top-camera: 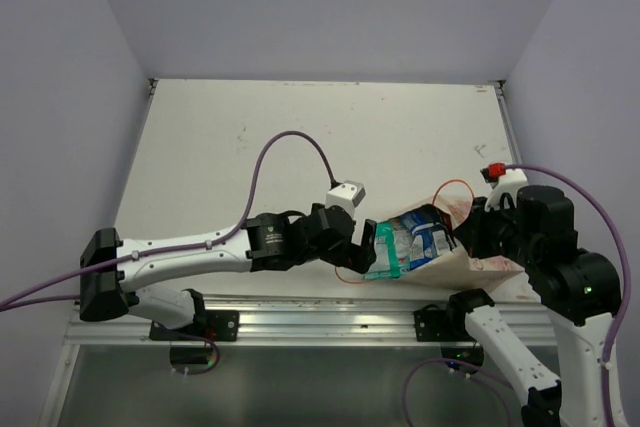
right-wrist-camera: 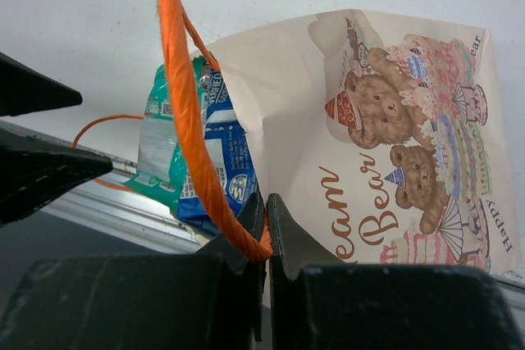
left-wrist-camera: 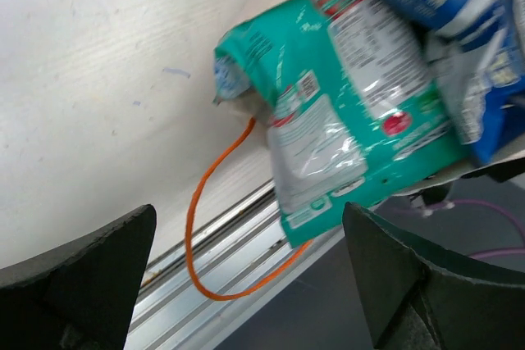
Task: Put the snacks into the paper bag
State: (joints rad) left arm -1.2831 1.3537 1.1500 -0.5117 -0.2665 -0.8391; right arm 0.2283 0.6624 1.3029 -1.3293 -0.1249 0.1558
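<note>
The snacks are faced by the left gripper (left-wrist-camera: 248,227), spread and empty. Two are counted, a teal packet (top-camera: 385,259) and a blue packet (top-camera: 428,235), half hidden in the paper bag (top-camera: 472,265) laid sideways at the near edge of the table (top-camera: 300,137). Its orange handle (right-wrist-camera: 184,112) is pinched by the right gripper (right-wrist-camera: 264,202).

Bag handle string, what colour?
The handle string is orange; clearest in right wrist view.

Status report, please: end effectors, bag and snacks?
Left end effector open. Right end effector shut on orange handle. Teal packet half out of paper bag.
</note>
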